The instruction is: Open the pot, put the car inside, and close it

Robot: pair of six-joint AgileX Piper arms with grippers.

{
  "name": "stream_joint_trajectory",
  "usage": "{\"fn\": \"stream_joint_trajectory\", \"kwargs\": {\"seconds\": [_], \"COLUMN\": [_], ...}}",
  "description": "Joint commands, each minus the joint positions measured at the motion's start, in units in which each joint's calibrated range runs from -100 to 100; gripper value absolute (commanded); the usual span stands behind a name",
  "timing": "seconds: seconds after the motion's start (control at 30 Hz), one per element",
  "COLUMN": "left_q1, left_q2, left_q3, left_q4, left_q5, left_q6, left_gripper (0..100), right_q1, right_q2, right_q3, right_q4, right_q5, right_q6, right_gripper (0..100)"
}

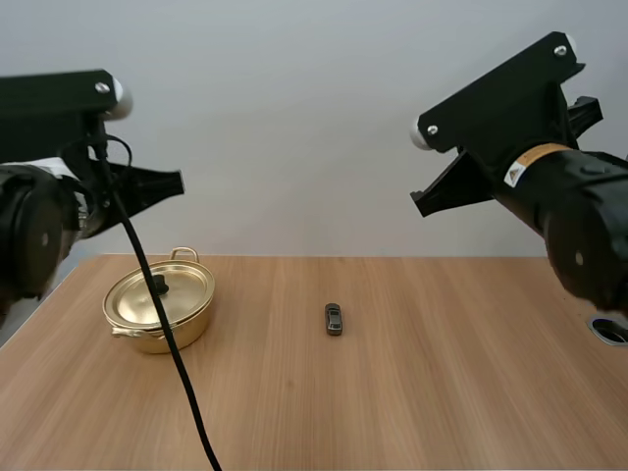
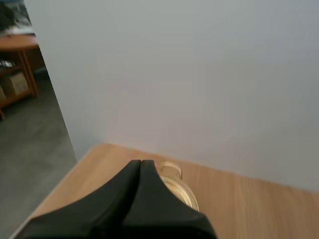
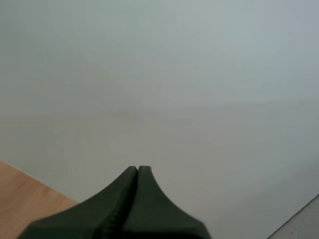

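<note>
A gold pot [image 1: 159, 303] with its lid on and a black knob [image 1: 160, 286] stands at the table's left. A small dark toy car [image 1: 334, 319] lies near the table's middle. My left gripper [image 1: 177, 183] hangs high above the pot, its fingers together as one wedge. In the left wrist view the left gripper [image 2: 141, 163] is shut, with the pot's handle and rim [image 2: 175, 184] just past its tip. My right gripper [image 1: 420, 201] is raised high at the right, far from the car. The right gripper [image 3: 138, 169] is shut on nothing and faces the wall.
The wooden table [image 1: 412, 392] stretches wide between the pot and the right side. A round hole [image 1: 610, 330] sits at the table's right edge. A plain grey wall stands behind the table.
</note>
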Motion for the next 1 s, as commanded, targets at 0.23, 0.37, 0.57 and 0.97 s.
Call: {"fn": "stream_joint_trajectory", "kwargs": {"seconds": [0.23, 0.37, 0.57, 0.97], "left_q1": [0.0, 0.0, 0.0, 0.0], "left_q2": [19.94, 19.94, 20.06, 20.55], "left_q3": [-0.27, -0.84, -0.84, -0.84], "left_q4": [-0.77, 0.6, 4.27, 11.14], "left_q5": [-11.46, -12.84, -11.36, -9.81], "left_q6": [13.18, 12.63, 6.22, 5.97], "left_gripper": [0, 0, 1, 100], "right_q1": [0.03, 0.03, 0.03, 0.03], "right_q2": [25.76, 25.76, 25.76, 25.76], "right_q3": [-17.57, -17.57, -17.57, -17.57], "right_q4": [36.85, 35.56, 35.96, 40.15], "right_q5": [63.42, 64.6, 62.25, 64.34], "right_q6": [-5.68, -5.68, -5.51, -11.92], "right_gripper": [0, 0, 8, 100]}}
